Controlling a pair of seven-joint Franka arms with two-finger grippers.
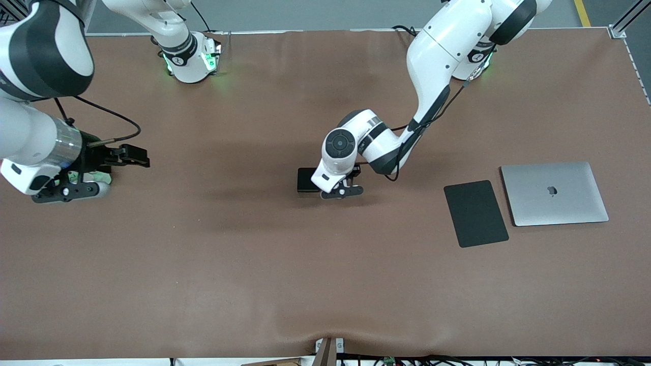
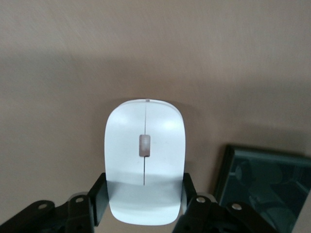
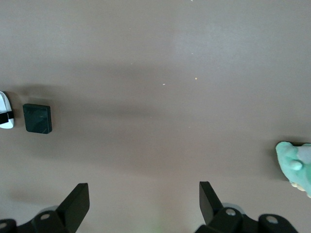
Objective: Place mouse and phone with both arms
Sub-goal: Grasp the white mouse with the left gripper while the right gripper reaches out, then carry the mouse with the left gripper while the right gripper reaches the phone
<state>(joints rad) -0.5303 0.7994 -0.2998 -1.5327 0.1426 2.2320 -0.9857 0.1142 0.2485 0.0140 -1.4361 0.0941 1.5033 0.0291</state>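
Left gripper (image 2: 144, 204) on the mouse (image 2: 145, 165) at mid-table; right gripper (image 3: 144, 204) moving.

I have the left fingers (image 2: 99, 196) closed against both flanks of the mouse, which sits on the table just beside the phone (image 1: 306, 180). The shell looks glossy, light and likely slippery, so I'd keep hold low on its straight sides. The phone is thin and stiff; I'd take it by its edges. My right gripper hangs wide open and empty over the right arm's end of the table.

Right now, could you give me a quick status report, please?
Left gripper shut on mouse, phone beside it. Right gripper open, moving.
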